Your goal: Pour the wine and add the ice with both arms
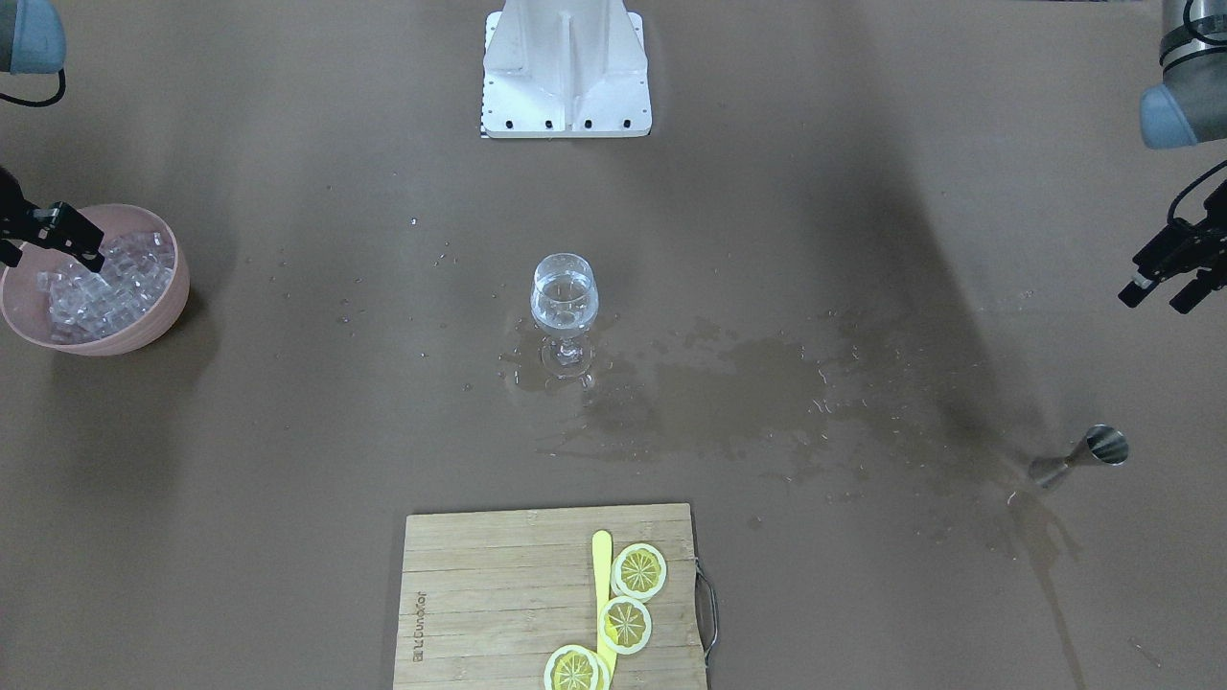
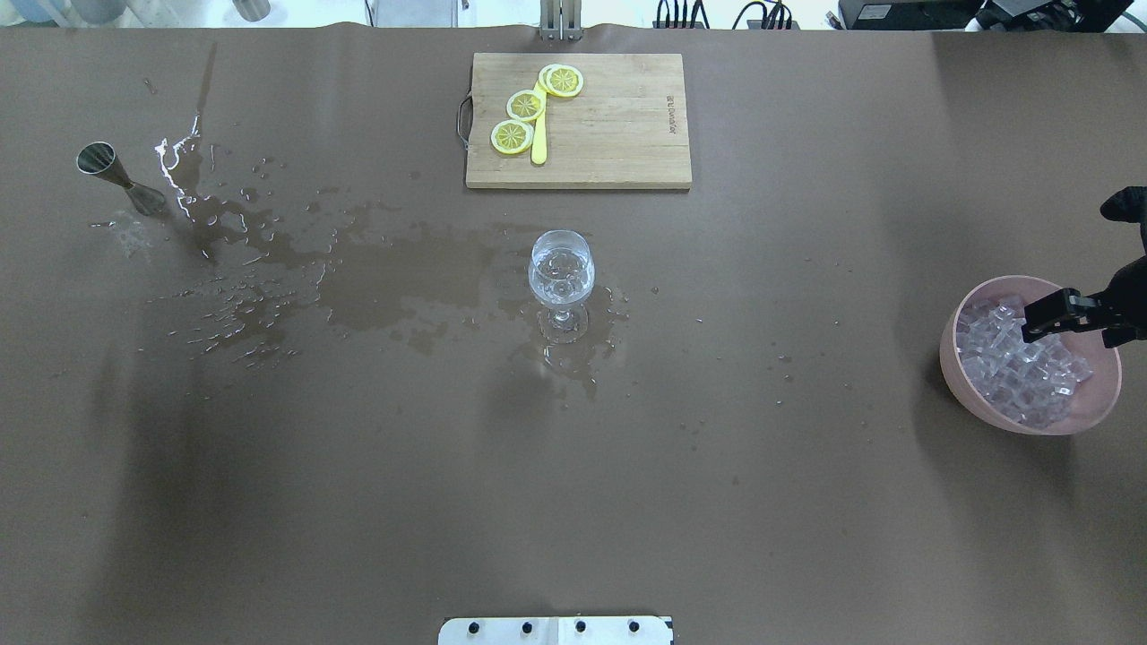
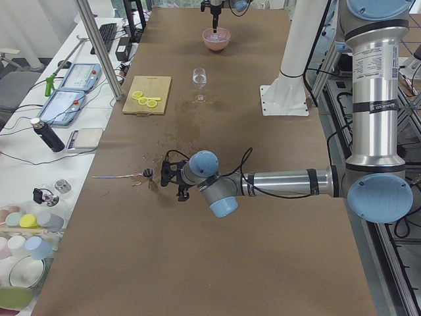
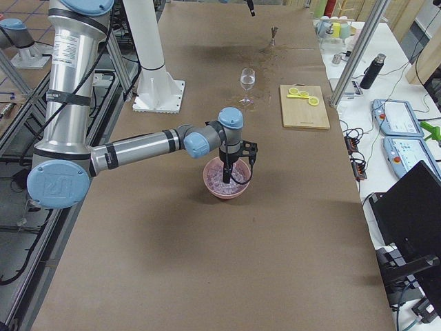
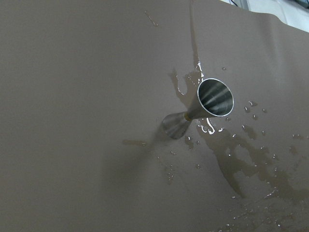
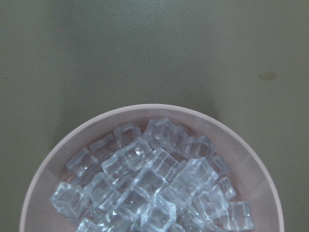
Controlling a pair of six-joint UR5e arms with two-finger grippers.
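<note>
A wine glass [image 1: 565, 297] stands at the table's middle with clear wine in its bowl; it also shows in the overhead view [image 2: 562, 269]. A pink bowl [image 1: 163, 326] holds many clear ice cubes [image 1: 115, 283], which fill the right wrist view [image 6: 154, 179]. My right gripper [image 1: 53, 257] is open, its fingers down over the ice in the bowl [image 2: 1004, 285]. My left gripper [image 1: 1157, 297] is open and empty, held above the table near a steel jigger [image 1: 1083, 455]. The jigger stands upright.
Spilled liquid [image 2: 394, 287] spreads across the table from the jigger [image 2: 116, 175] to the glass's foot. A wooden cutting board [image 1: 498, 594] with lemon slices [image 1: 639, 571] and a yellow knife sits at the operators' edge. The white base block [image 1: 566, 67] is at the robot's side.
</note>
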